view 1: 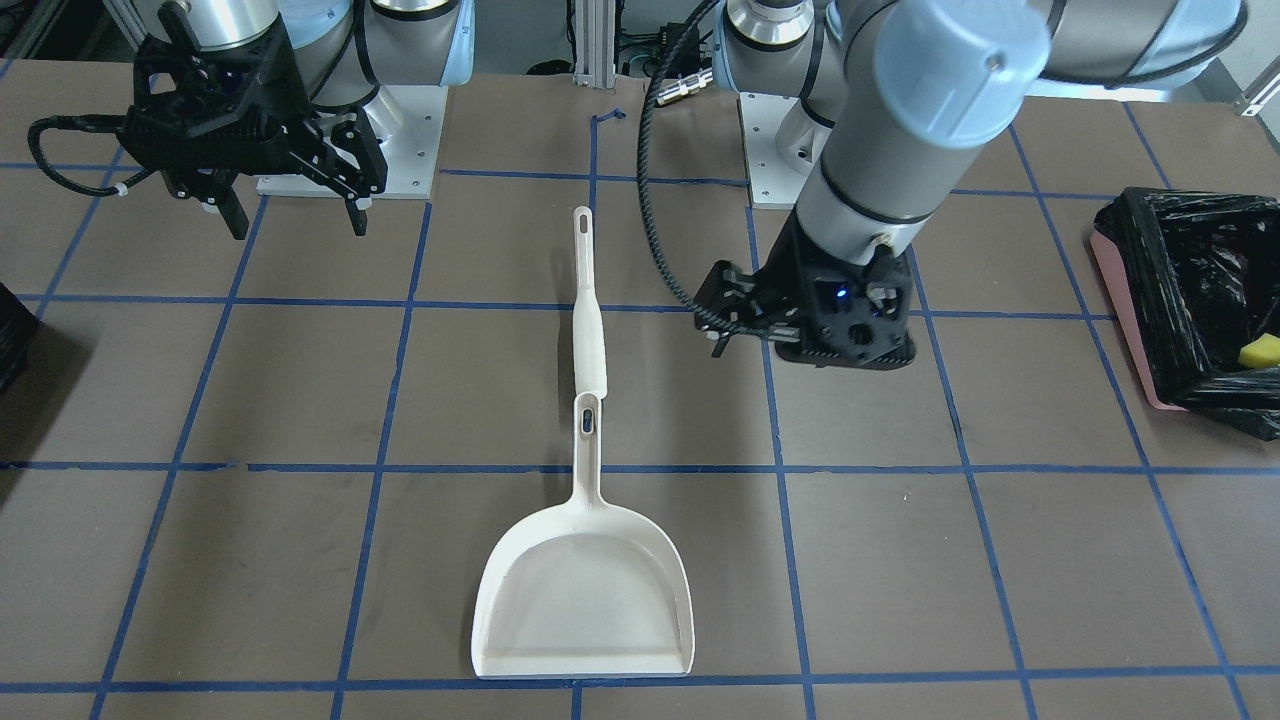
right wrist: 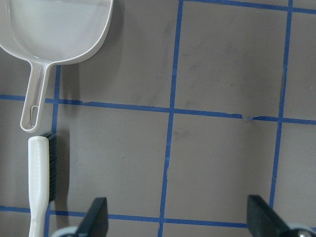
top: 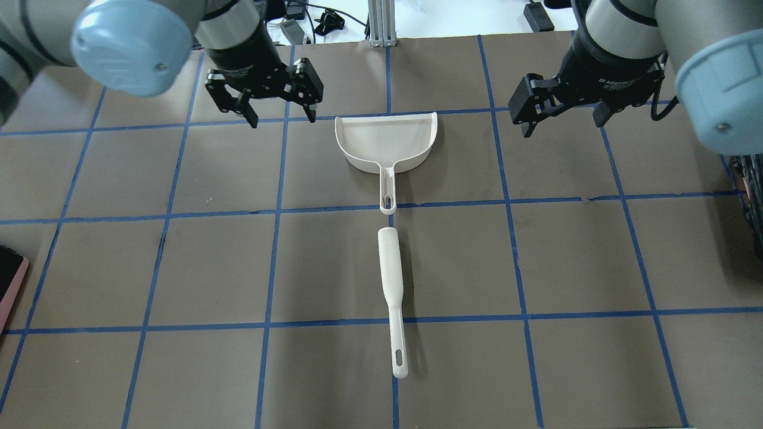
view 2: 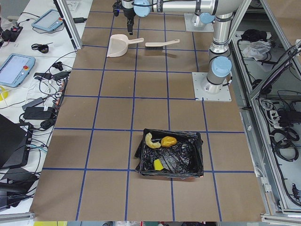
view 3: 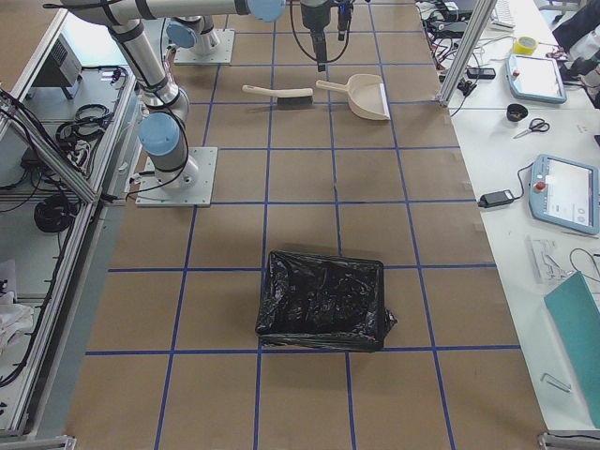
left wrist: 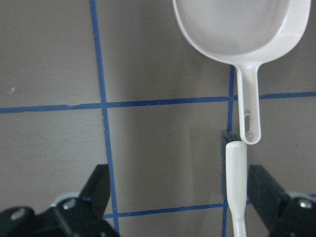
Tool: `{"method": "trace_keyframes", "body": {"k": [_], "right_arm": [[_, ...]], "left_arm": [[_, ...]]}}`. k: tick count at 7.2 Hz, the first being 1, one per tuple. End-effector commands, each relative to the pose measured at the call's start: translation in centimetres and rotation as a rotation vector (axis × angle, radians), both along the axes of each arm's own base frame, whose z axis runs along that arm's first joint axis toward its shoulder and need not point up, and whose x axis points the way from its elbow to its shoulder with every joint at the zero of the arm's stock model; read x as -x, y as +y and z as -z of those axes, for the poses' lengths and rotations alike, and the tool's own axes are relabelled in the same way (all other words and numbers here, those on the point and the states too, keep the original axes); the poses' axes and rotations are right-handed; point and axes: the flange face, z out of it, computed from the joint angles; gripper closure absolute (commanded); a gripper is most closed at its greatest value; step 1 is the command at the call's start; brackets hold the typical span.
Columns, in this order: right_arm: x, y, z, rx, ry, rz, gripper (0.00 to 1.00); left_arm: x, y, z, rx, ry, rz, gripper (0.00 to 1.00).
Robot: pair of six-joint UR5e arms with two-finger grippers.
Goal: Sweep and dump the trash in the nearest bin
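While both arms are hanging over the middle of the brown table, blue tape is dividing its surface into large squares. Desks are running along the table's far side, carrying tablets and loose cables, and an aluminium frame is standing at the edge.

A white dustpan is lying flat near the centre, and a white brush is lying end to end with it, handle tip just beside brush head. The overhead view is hiding the brush's bristles, which are showing only as a dark strip from the wrist cameras.

The bin is sitting at the table's left end, well apart from the dustpan. All three pieces of trash are lying inside it: the crescent piece, the bread-like lump and the yellow wedge. The overhead view is cutting the bin down to a pink sliver at its edge. A black-bagged box is sitting at the right end, and its contents are hard to make out.

The left gripper is hovering left of the dustpan with its jaws spread wide, holding nothing. The right gripper is hovering to the dustpan's right, jaws likewise apart and touching nothing. In the front-facing view, the wrist body is hiding most of the left gripper's fingers.
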Motion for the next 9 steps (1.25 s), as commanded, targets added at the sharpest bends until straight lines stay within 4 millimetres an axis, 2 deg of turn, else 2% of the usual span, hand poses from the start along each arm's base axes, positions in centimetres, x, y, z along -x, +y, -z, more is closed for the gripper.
{"method": "trace_keyframes", "body": {"k": [1,2,5,6,9], "right_arm": [[0.0,0.1,0.1,-0.004,0.000,-0.001,0.00],[0.0,0.1,0.1,-0.004,0.000,-0.001,0.00],[0.0,0.1,0.1,-0.004,0.000,-0.001,0.00],[0.0,0.1,0.1,-0.004,0.000,-0.001,0.00],[0.0,0.1,0.0,-0.002,0.000,-0.001,0.00]], "left_arm": [[-7.7,2.1,-3.8,0.011,-0.050,0.008,0.00],[-10.5,2.7,-4.9,0.028,-0.069,0.067,0.00],[-10.0,6.1,-4.8,-0.012,-0.067,0.043,0.00],[-9.9,6.6,-4.9,-0.015,-0.069,0.019,0.00],[-10.0,6.2,-4.4,-0.017,-0.066,0.011,0.00]]}}
